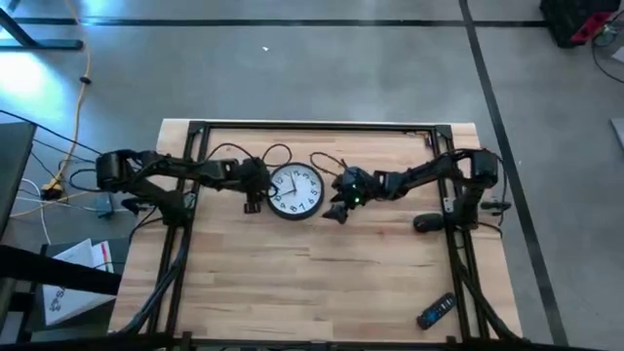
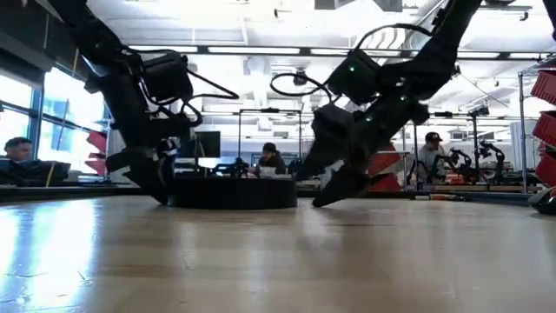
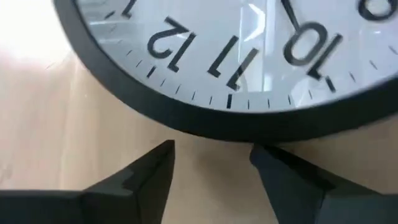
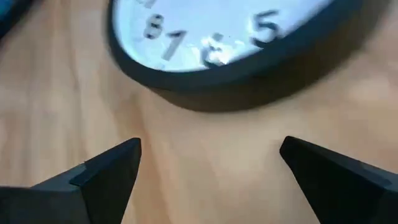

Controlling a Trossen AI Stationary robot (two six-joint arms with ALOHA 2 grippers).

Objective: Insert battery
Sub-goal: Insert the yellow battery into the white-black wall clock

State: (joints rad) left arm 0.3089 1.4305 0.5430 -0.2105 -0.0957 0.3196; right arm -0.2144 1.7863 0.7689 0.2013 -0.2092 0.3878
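Note:
A round wall clock (image 1: 295, 191) with a black rim and a white face lies face up on the wooden table (image 1: 292, 283), near its middle. My left gripper (image 1: 255, 197) stands open just off the clock's left rim; in the left wrist view the rim by the 11 (image 3: 230, 124) lies just beyond the open gripper (image 3: 211, 152). My right gripper (image 1: 337, 211) stands open off the clock's right rim (image 4: 205, 81), low over the wood. In the low view both grippers (image 2: 161, 187) (image 2: 334, 187) flank the clock (image 2: 233, 191). No battery shows.
A dark rounded object (image 1: 426, 223) lies by the right arm's base. A black remote-like bar (image 1: 436, 311) lies near the table's front right corner. Cables loop behind the clock (image 1: 283, 151). People sit at desks in the room beyond (image 2: 271, 158).

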